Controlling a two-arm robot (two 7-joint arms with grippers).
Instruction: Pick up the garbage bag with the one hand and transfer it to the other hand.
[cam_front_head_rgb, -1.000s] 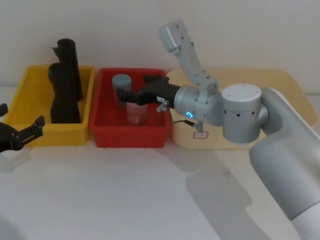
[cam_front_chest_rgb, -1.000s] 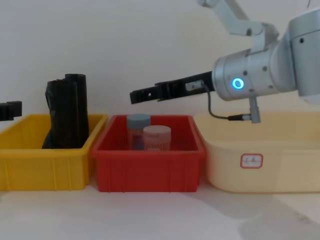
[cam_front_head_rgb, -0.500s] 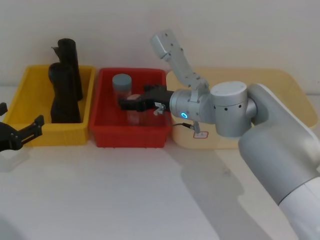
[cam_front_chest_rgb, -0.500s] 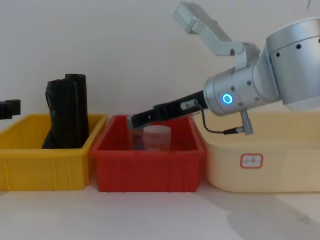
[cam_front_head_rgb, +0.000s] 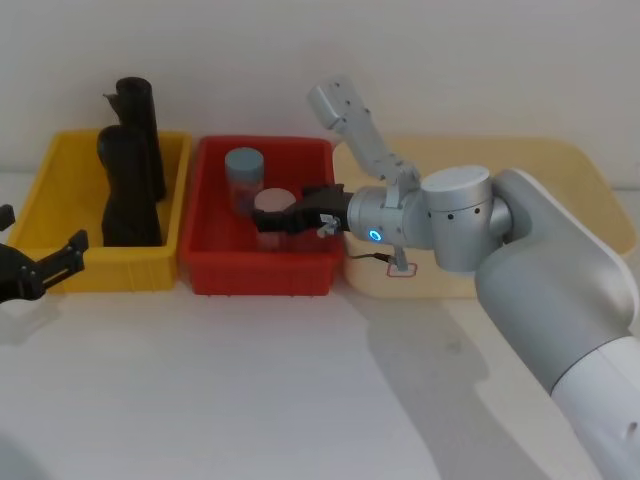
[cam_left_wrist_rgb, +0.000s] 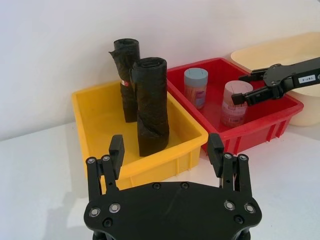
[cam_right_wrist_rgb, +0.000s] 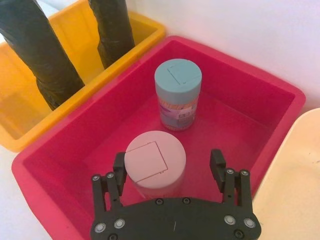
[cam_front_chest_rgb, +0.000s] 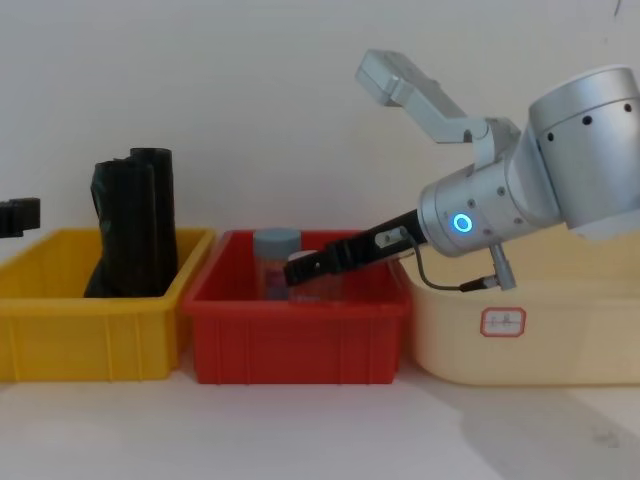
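- The right gripper (cam_front_head_rgb: 270, 222) has dropped into the red plastic bin (cam_front_head_rgb: 260, 275); its released jaws straddle the pink-lidded jar (cam_right_wrist_rgb: 155, 160).
- The black glossy garbage bag (cam_front_head_rgb: 128, 190) stays untouched, so there is no task progress; the left gripper (cam_left_wrist_rgb: 165, 146) idles, jaws released.

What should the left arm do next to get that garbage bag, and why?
Probably ease the left gripper forward over the yellow bin's near wall toward the garbage bag: its fingers are open, short of the bin, and the bag stands upright beyond. The right gripper sits in the red bin, open around the pink-lidded jar.
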